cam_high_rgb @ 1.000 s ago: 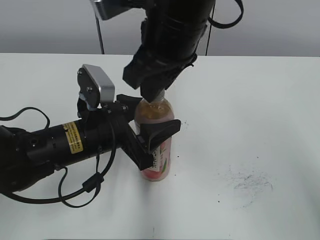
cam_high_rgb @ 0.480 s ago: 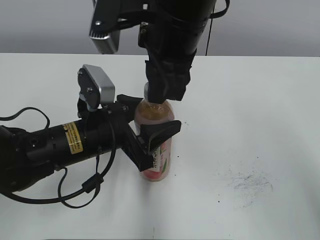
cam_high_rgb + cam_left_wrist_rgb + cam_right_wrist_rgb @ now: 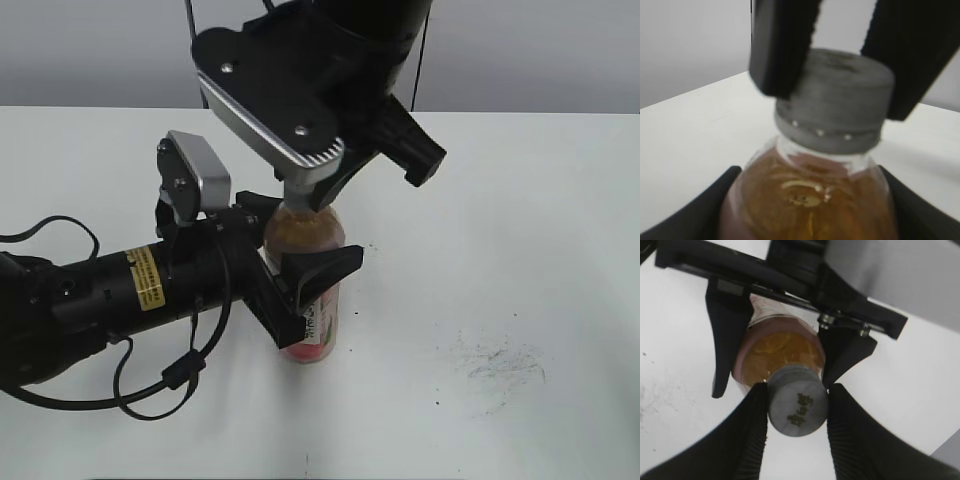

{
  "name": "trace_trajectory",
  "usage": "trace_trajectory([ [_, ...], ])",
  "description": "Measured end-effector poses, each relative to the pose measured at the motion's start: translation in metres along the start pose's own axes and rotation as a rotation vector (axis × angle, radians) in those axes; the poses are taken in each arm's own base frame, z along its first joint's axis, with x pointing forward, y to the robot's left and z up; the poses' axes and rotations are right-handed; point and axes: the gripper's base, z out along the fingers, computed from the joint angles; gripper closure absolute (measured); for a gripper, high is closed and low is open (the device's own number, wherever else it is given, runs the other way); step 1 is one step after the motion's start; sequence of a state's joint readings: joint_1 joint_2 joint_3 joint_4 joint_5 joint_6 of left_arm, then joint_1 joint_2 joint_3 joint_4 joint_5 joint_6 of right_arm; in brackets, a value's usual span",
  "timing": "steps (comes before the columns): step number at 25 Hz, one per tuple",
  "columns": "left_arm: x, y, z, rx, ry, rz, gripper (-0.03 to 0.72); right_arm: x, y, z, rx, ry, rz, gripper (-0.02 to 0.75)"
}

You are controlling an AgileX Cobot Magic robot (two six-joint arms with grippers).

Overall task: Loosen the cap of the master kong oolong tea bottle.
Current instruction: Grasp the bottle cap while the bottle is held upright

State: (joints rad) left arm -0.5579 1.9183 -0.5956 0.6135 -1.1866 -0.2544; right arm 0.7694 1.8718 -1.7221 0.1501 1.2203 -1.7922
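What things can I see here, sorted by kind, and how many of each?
Grippers: 2, the left gripper around the bottle's body and the right gripper on the cap.
Bottles: 1, the master kong oolong tea bottle, upright on the white table.
Caps: 1, the grey cap.
Tables: 1.
Total: 5.

Even, soft light keeps my bench (image 3: 520,220) bright with faint shadows, though my left wrist view is blurred, the cap (image 3: 840,100) out of focus.
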Motion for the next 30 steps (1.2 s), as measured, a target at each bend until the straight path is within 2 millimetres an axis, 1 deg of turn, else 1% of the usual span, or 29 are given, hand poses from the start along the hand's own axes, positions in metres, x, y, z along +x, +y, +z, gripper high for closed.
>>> trace_trajectory([
  [2,0.0003,-0.0004,-0.0003,0.002,0.001,0.0,0.24,-0.0006,-0.0002,-0.0001,0.005,-0.015,-0.141,0.463],
  [4,0.0003,-0.0005,-0.0003,0.003,0.001,0.001,0.24,-0.0005,-0.0002,-0.0002,0.007,-0.018,-0.214,0.463],
  [6,0.0003,-0.0005,-0.0003,0.003,0.001,0.001,0.24,-0.0005,-0.0002,-0.0002,0.007,-0.017,-0.248,0.463],
  [9,0.0003,-0.0005,-0.0003,0.003,0.001,0.001,0.24,-0.0003,-0.0002,-0.0002,0.006,-0.015,-0.244,0.463],
  [12,0.0003,-0.0005,-0.0003,0.003,0.001,0.001,0.24,0.0,-0.0003,-0.0004,0.005,-0.013,-0.149,0.455],
  [14,0.0001,0.0,-0.0001,-0.001,0.0,-0.001,0.24,-0.0012,-0.0003,-0.0001,0.005,-0.021,-0.021,0.388],
  [17,0.0002,0.0002,-0.0001,-0.003,0.001,-0.003,0.24,-0.0043,-0.0009,0.0006,0.002,-0.034,0.244,0.203],
  [19,0.0002,0.0003,-0.0001,-0.004,0.001,-0.004,0.24,-0.0047,-0.0009,0.0007,-0.002,-0.035,0.471,0.153],
  [20,0.0002,0.0003,-0.0001,-0.004,0.001,-0.004,0.24,-0.0045,-0.0009,0.0007,-0.004,-0.032,0.587,0.153],
  [23,0.0002,0.0003,-0.0001,-0.004,0.001,-0.004,0.24,-0.0022,-0.0003,0.0007,-0.003,-0.005,0.902,0.187],
  [27,0.0002,0.0003,-0.0001,-0.004,0.001,-0.004,0.24,0.0008,0.0003,0.0007,0.01,0.027,1.264,0.199],
  [30,0.0002,0.0004,-0.0001,-0.005,0.001,-0.005,0.24,0.0009,0.0003,0.0007,0.014,0.028,1.488,0.209],
])
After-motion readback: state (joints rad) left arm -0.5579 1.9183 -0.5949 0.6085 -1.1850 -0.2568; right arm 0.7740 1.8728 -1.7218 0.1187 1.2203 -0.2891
